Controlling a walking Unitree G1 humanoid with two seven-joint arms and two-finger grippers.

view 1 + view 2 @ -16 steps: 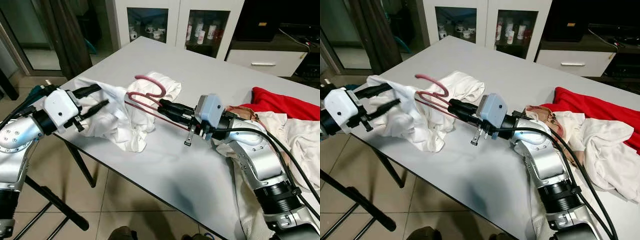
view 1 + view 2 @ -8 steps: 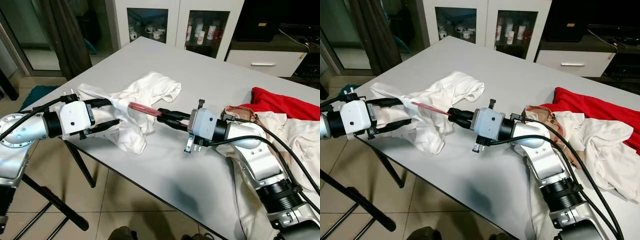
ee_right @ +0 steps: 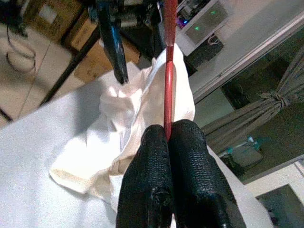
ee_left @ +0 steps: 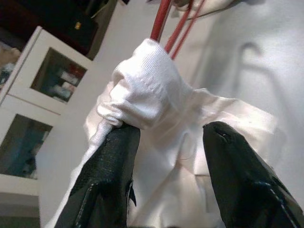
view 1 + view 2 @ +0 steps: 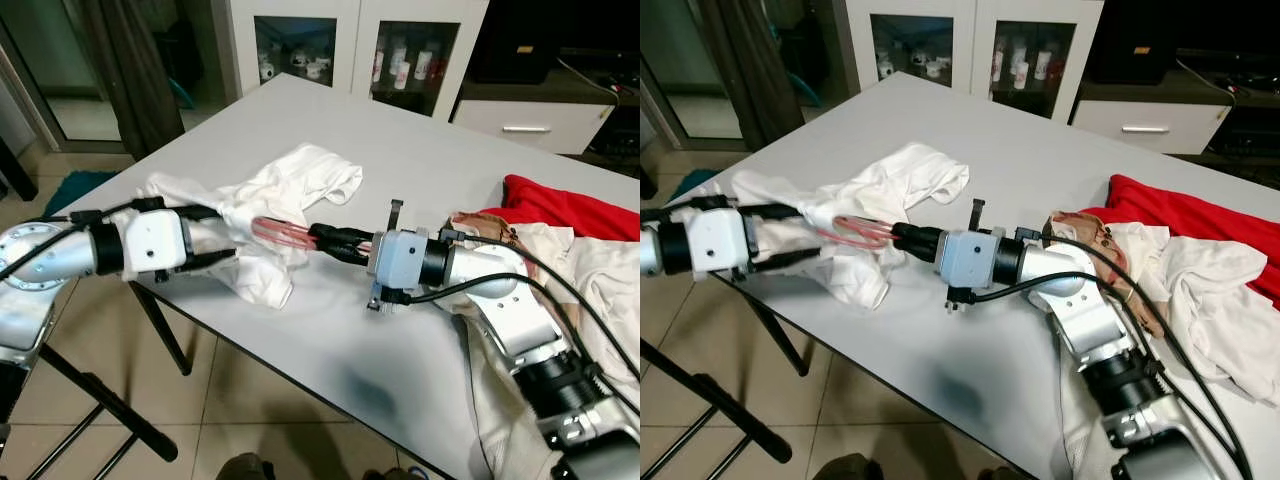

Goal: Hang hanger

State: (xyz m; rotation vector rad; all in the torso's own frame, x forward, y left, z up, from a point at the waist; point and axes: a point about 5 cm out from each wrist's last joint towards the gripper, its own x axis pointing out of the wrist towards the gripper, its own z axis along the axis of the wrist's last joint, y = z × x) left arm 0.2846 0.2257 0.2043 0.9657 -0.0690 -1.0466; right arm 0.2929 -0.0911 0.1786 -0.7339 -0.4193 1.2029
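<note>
Hanger [image 5: 280, 231]: a second ago its pink hook stood up clear of the white garment [image 5: 290, 185]; it is now lowered, lying flat with its far end inside the cloth. Right pincer [image 3: 167, 142] is clenched on the hanger's red bar, fingers pressed together. Left pincer [image 4: 171, 142] has moved in from the counter's corner; its fingers [image 4: 111, 180] are parted, straddling a bunched fold of the white garment, one finger touching it. The garment rests on the grey counter [image 5: 420, 160]. Red cloth [image 5: 570, 205] and other laundry lie well apart at the right.
</note>
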